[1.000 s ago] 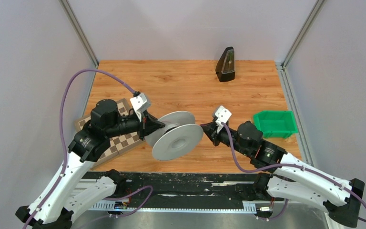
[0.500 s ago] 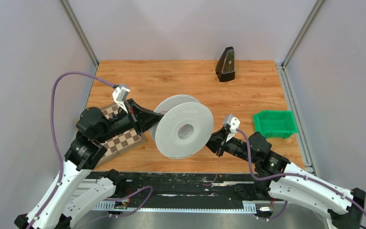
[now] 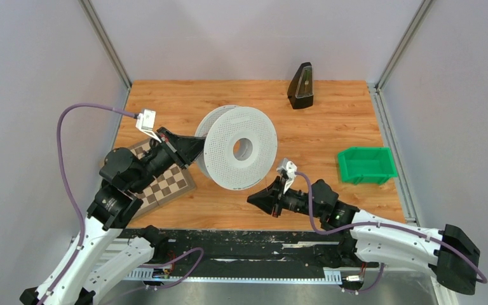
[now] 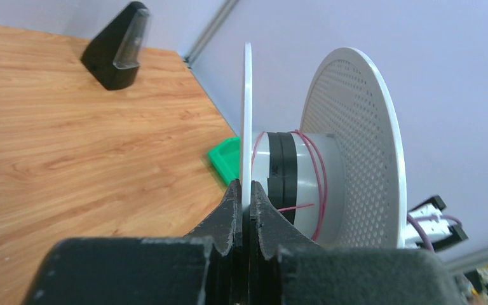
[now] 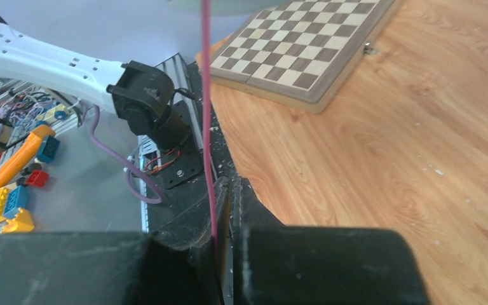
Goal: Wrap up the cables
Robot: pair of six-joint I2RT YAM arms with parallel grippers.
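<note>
A white perforated spool (image 3: pixel 238 147) is held up off the table, its face turned toward the camera. My left gripper (image 3: pixel 194 147) is shut on the spool's rear flange (image 4: pixel 247 121), clamped at the rim (image 4: pixel 246 202). A thin red cable (image 4: pixel 314 165) is wound a few turns round the grey hub. My right gripper (image 3: pixel 254 199) is low near the table's front edge, below the spool, shut on the red cable (image 5: pixel 206 114), which runs straight up from the jaws toward the spool.
An open chessboard (image 3: pixel 165 184) lies under the left arm, also in the right wrist view (image 5: pixel 305 44). A green bin (image 3: pixel 366 164) sits at the right. A black metronome (image 3: pixel 302 86) stands at the back. The table's front edge and black rail (image 3: pixel 241 238) are just below the right gripper.
The left gripper lifted and tipped the spool up and back, turning its face toward the camera. The right gripper swung down and left toward the front edge, keeping the cable.
</note>
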